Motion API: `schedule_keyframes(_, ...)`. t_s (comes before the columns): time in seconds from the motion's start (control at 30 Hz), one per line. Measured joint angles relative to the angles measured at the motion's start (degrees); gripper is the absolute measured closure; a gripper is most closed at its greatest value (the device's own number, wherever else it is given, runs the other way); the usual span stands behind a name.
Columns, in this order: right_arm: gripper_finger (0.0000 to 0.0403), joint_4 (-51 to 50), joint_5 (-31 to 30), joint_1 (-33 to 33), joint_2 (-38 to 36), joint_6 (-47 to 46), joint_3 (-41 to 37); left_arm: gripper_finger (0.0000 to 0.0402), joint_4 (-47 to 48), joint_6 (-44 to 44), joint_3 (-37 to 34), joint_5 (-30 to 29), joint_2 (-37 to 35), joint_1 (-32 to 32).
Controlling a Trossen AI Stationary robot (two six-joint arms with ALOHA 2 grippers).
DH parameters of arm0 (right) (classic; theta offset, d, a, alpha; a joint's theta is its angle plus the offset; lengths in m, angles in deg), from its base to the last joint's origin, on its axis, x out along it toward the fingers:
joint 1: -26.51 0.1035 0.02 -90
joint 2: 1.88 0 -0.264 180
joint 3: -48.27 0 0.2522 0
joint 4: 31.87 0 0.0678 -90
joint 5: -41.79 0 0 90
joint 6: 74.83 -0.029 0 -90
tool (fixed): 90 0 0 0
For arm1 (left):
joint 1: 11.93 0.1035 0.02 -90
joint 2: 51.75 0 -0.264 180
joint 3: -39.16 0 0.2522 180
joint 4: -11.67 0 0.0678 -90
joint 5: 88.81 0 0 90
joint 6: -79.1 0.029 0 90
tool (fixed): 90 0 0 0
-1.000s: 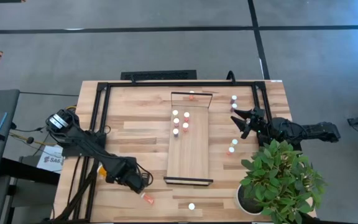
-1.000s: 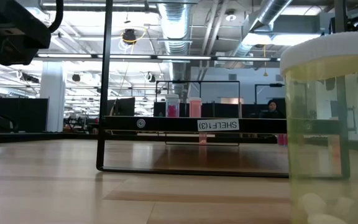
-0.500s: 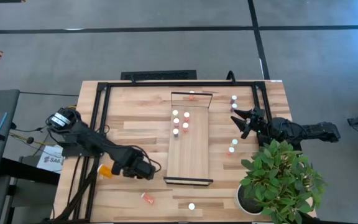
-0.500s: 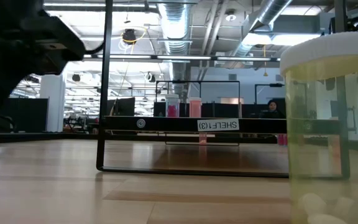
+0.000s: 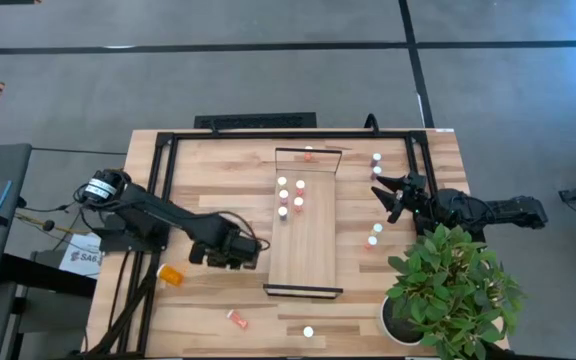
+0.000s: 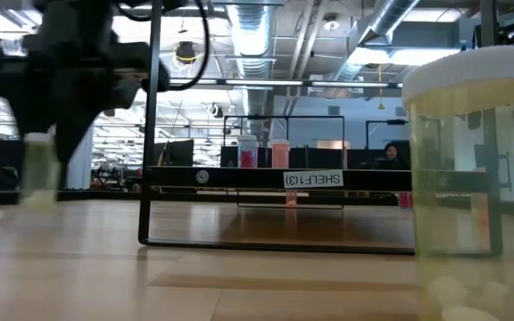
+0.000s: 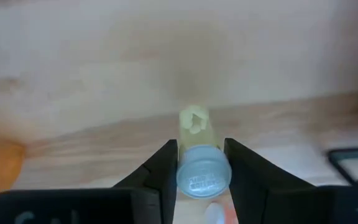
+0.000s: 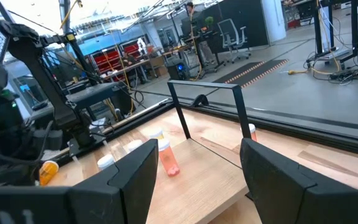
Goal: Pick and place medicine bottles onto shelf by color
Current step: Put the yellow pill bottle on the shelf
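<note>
From above, only dark left tool (image 5: pixel 251 252) just beside long pale wooden shelf (image 5: pixel 304 240). In left wrist view, pinching small pale-yellow white-capped bottle (image 7: pixel 199 163). Off beyond shelf's far side, right tool (image 5: pixel 383 190) spread, empty.

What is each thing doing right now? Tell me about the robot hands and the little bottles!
Left gripper: shut on a pale yellow bottle with a white cap, carried near the shelf.
Right gripper: open, holding nothing, waiting right of the shelf.
Long pale wooden shelf: lying flat, several bottles standing at its far end.
Orange bottle: lying on its side on the table.
Small reddish bottle: lying on its side.
</note>
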Motion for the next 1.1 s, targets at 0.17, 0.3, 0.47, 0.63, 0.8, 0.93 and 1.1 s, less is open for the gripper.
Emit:
schedule_keyframes(0.17, 0.0152, -0.01, 0.0, 0.01, 0.0, 0.01, 0.0, 0.0324, 4.72, 3.2, 4.97, -3.16, 0.0, 4.27)
schedule_keyframes(0.3, 0.0152, 0.01, 0.0, 0.0, 0.01, 0.0, 0.02, 0.0322, 8.1, 4.31, 9.62, -6.35, -0.02, 6.96)
schedule_keyframes(0.47, 0.0152, -0.01, 0.0, 0.01, 0.0, 0.01, 0.02, 0.0312, 9.43, 4.56, 13.87, -10.79, -0.02, 9.09)
schedule_keyframes(0.63, 0.0152, 0.01, 0.02, 0.0, 0.02, 0.0, 0.01, 0.0311, 8.82, 4.71, 16.36, -13.25, 1.56, 9.83)
schedule_keyframes(0.8, 0.0152, -0.01, 0.0, 0.01, 0.02, -0.01, 0.0, 0.032, 9.81, 7.64, 21.77, -11.15, 7.36, 11.12)
schedule_keyframes(0.93, 0.0152, 0.0, 0.0, 0.0, 0.02, -0.01, 0.01, 0.0319, 13.17, 12.09, 28.12, -9.91, 12.05, 12.7)
schedule_keyframes(1.1, 0.0152, -0.03, 0.0, -0.01, 0.02, 0.01, 0.02, 0.0318, 15.65, 16.46, 35.26, -9.76, 17.39, 13.27)
